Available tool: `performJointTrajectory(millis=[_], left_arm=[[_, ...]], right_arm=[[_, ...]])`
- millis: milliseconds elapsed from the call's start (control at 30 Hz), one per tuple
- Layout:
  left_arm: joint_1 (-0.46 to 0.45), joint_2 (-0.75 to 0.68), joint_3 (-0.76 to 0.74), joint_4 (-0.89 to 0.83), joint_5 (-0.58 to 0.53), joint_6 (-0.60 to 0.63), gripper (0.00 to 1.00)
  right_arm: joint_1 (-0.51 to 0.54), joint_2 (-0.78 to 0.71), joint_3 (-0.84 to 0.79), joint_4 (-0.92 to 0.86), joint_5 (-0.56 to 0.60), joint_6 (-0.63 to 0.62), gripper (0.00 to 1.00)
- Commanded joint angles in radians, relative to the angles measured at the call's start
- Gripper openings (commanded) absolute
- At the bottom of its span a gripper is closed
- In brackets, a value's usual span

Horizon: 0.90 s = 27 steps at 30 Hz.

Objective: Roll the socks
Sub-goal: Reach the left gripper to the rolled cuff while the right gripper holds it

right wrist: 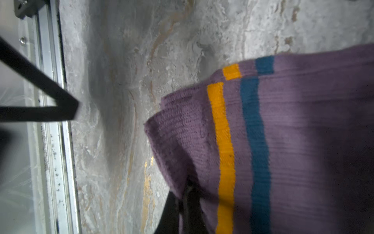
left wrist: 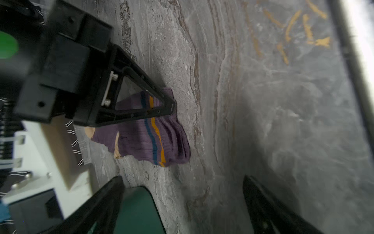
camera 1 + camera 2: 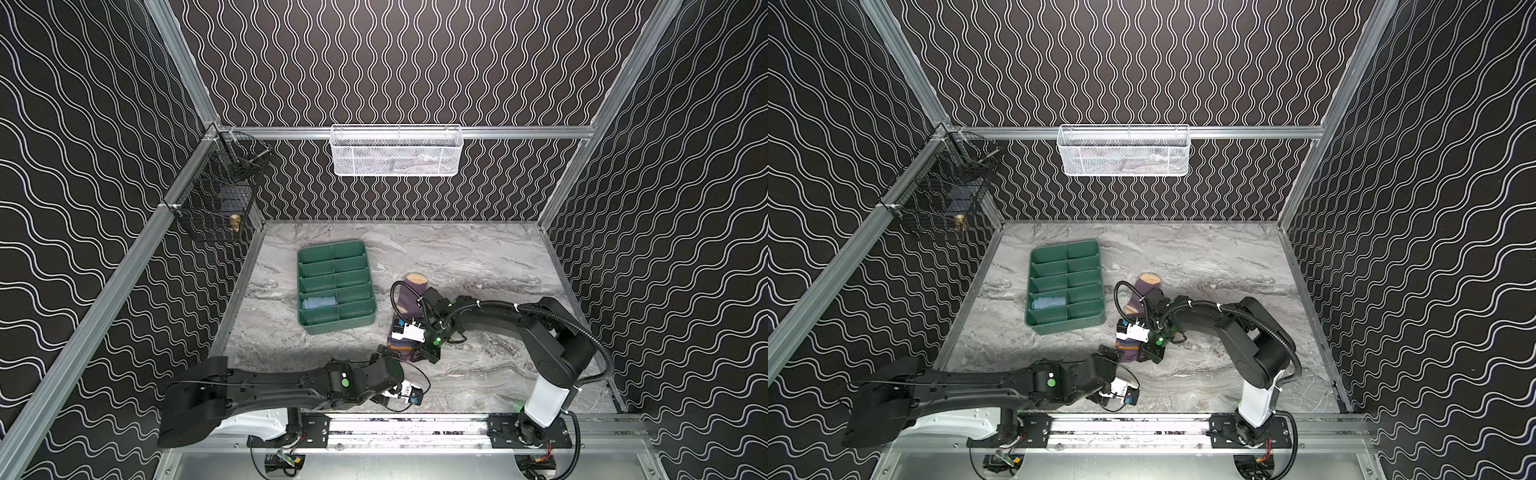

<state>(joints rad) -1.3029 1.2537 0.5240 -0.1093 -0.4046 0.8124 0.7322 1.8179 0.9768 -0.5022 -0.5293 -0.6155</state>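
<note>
Left pincer (image 2: 183, 179) spread empty, right pincer (image 2: 170, 108) clenched on one purple sock (image 2: 141, 141), one blue sock (image 3: 319, 302) in tray (image 3: 340, 327)

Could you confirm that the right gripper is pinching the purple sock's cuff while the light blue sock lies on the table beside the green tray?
Not quite: both top views show the light blue sock inside a compartment of the green tray, not beside it. The right gripper is indeed pinching the purple sock at its cuff.
</note>
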Motion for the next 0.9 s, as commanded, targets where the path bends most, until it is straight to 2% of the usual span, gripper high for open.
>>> performJointTrajectory(millis=[0, 167, 433, 867], left_arm=[[-0.001, 0.064, -0.009, 0.209, -0.048, -0.020, 0.94], [0.011, 0.145, -0.033, 0.343, -0.055, -0.046, 0.91], [0.055, 0.219, -0.050, 0.425, -0.062, -0.065, 0.77], [0.128, 0.236, -0.019, 0.384, -0.029, -0.118, 0.48]], right_arm=[[-0.006, 0.025, -0.006, -0.108, 0.121, -0.034, 0.00], [-0.018, 0.021, 0.000, -0.113, 0.116, -0.047, 0.00], [-0.023, 0.016, -0.003, -0.102, 0.107, -0.047, 0.00], [-0.028, 0.010, -0.016, -0.090, 0.104, -0.037, 0.00]])
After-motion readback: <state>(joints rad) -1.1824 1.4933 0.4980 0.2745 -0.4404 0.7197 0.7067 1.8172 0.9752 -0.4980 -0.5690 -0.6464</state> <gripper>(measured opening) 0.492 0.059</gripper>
